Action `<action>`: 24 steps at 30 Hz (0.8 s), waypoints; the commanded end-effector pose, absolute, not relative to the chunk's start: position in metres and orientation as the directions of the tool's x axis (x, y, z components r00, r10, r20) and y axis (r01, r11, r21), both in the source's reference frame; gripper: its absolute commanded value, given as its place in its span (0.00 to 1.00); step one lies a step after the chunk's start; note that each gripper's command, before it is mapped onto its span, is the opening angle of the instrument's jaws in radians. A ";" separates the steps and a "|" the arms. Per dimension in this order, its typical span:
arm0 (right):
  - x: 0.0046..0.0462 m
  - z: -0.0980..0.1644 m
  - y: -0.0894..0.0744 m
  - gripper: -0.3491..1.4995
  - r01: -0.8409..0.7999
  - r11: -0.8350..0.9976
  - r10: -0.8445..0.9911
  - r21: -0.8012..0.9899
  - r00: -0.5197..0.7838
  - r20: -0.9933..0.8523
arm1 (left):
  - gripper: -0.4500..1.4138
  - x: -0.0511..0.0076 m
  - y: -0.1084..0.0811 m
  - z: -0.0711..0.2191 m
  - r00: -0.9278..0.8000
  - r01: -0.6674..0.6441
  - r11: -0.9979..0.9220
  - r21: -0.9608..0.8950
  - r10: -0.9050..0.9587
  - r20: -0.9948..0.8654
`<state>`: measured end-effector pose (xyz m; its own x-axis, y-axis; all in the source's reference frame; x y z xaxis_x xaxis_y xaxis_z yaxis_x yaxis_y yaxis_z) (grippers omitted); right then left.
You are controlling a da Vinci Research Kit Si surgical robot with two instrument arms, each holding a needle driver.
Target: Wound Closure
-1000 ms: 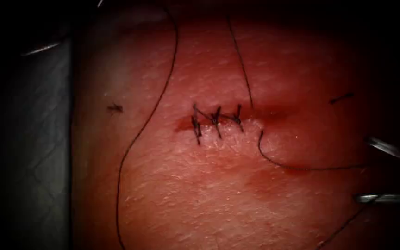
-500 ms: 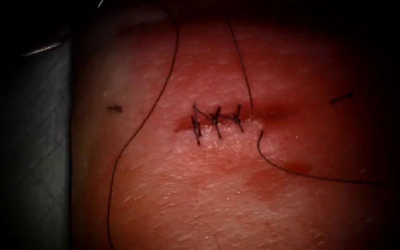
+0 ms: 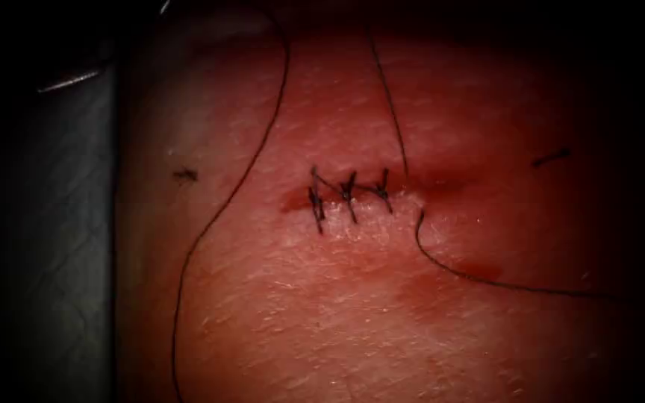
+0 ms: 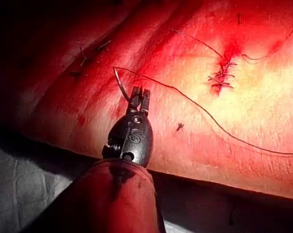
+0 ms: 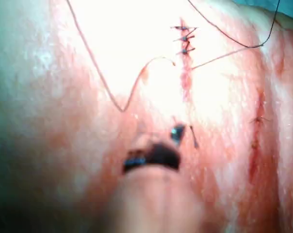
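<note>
On the tissue [image 3: 352,298], three dark stitches [image 3: 346,195] cross the left part of the cut [image 3: 367,198], whose right end lies unstitched, reddened by fluid [image 3: 479,269]. Thread [image 3: 487,280] leaves the tissue just below the cut's right end and runs off to the right; another strand [image 3: 218,216] curves down the tissue left of the cut. In the left wrist view, the left tool [image 4: 138,99] has its fingers [image 4: 145,99] clenched on the curved needle [image 4: 120,83] away from its thread end, the needle arching clear of the tissue, well away from the stitches. The right tool [image 5: 178,133] hovers over the tissue; whether its fingers grasp anything cannot be told.
</note>
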<state>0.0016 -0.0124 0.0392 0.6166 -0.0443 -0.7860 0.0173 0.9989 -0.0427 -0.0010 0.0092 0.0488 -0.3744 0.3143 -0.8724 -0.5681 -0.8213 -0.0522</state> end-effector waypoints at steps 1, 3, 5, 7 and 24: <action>0.0041 0.040 -0.013 0.90 -0.002 0.999 -0.031 -0.040 0.579 -0.815 | 0.00 -0.0015 0.009 0.050 -0.372 -0.568 -0.821 -0.053 0.314 -0.873; 0.0058 0.040 -0.013 0.89 -0.017 0.999 -0.027 -0.043 0.538 -0.843 | 0.00 -0.0015 0.009 0.050 -0.372 -0.568 -0.821 -0.053 0.314 -0.873; 0.0081 0.041 -0.013 0.89 -0.029 0.998 -0.027 -0.048 0.500 -0.866 | 0.00 -0.0015 0.009 0.050 -0.372 -0.569 -0.821 -0.053 0.314 -0.873; 0.0094 0.042 -0.014 0.88 -0.029 0.998 -0.028 -0.047 0.473 -0.880 | 0.00 -0.0015 0.009 0.050 -0.373 -0.569 -0.821 -0.053 0.314 -0.873; 0.0147 0.048 -0.016 0.84 0.083 0.970 -0.242 -0.227 0.331 -0.912 | 0.00 -0.0015 0.009 0.049 -0.373 -0.569 -0.821 -0.052 0.315 -0.873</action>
<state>0.0139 -0.0154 0.0479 0.3298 -0.2526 -0.9096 0.0833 0.9676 -0.2385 -0.0010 0.0092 0.0488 -0.3734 0.3150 -0.8725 -0.5702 -0.8199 -0.0519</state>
